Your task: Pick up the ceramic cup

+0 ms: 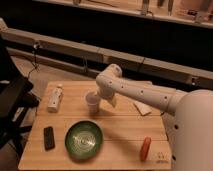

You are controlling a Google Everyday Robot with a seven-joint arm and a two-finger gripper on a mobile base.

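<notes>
while the ceramic cup (91, 100) stands upright on the worktop (120, 125), just beyond the green bowl (84, 140) on the bowl's far side and a little to its right, i have the pincer (100, 98) right at the cup's right flank, touching it or nearly so. the arm comes in from the right, so the cup lies to the left of the pincer, on the side away from the arm. the cup's long axis is vertical, its open mouth up. i cannot tell whether the pincer stands apart or is clamped on the cup; the wrist hides that. a white bottle (55, 97) lies well left of the cup, beyond the bowl's left side. my judgement: the lift turns on whether the pincer truly straddles the cup's wall rather than resting beside it.
</notes>
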